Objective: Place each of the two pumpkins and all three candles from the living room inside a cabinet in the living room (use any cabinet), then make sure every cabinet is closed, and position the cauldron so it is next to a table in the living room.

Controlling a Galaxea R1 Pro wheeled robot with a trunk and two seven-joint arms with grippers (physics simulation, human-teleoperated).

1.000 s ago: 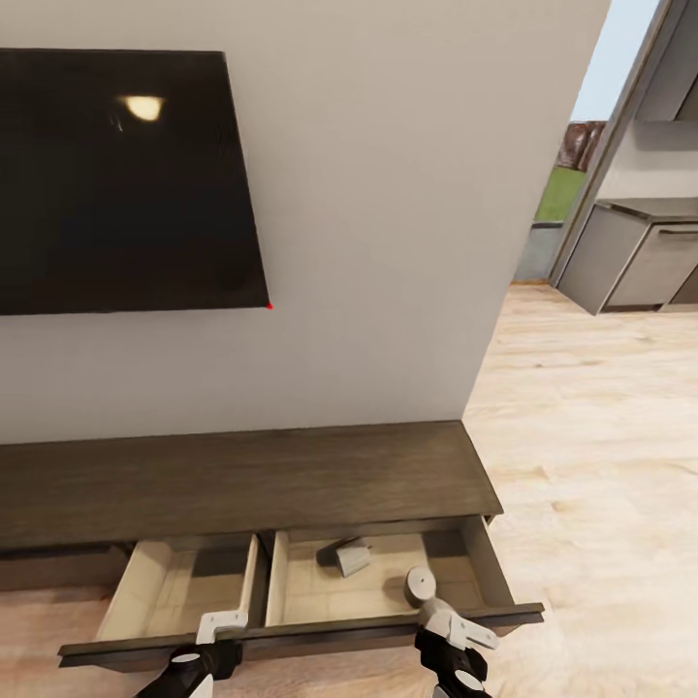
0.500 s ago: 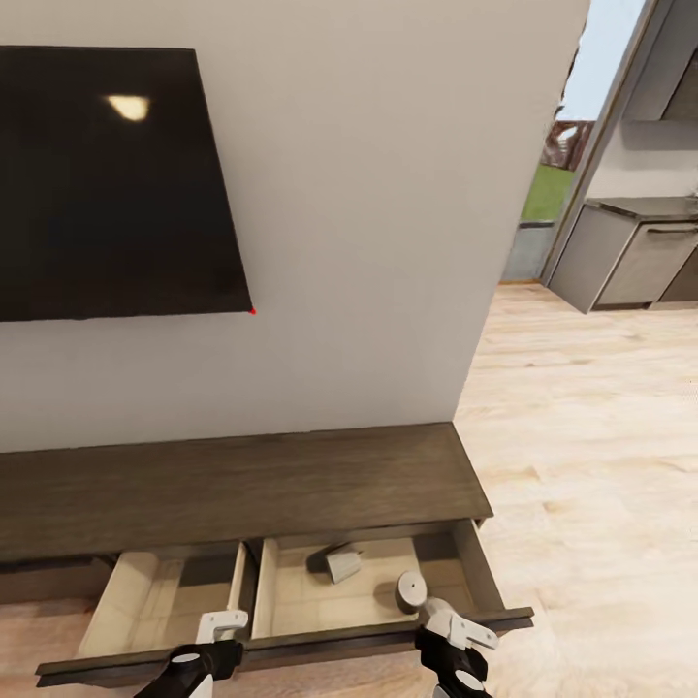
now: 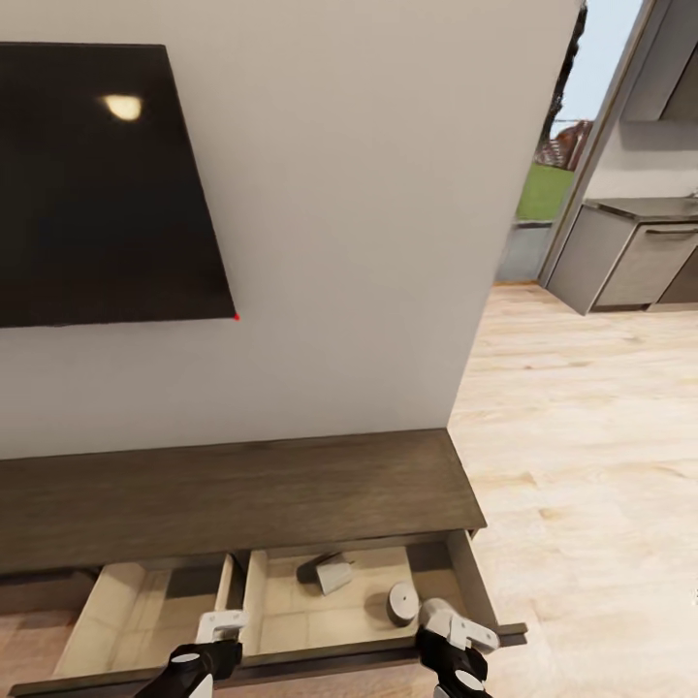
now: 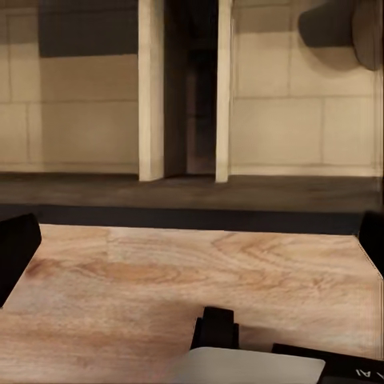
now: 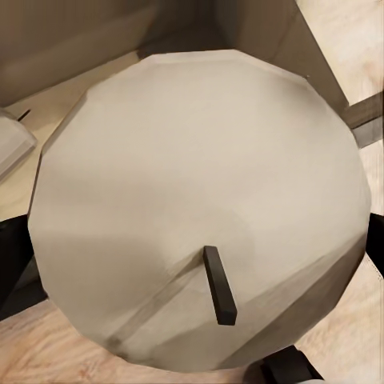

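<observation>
Cabinet (image 3: 242, 490) under wall TV (image 3: 97, 184), two drawers pulled out. R drawer (image 3: 339, 591): two candles (image 3: 403, 603) inside. R gripper (image 5: 192, 320) jaws clamp third candle (image 5: 200, 200) above drawer front. L gripper (image 4: 192, 240) jaws apart, empty.

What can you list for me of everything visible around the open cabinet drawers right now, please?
cabinet: one, dark brown, against the wall, two beige drawers open.
candles: two, pale grey; one tipped and one upright in the right-hand drawer.
third candle: one, off-white with dark wick, close before the right wrist camera.
TV screen: one, black, on the wall.
kitchen cupboards: grey, far right.
floor: light wood.
left gripper: white and black, at the drawer front.
right gripper: white and black, over the right-hand drawer's front.
</observation>
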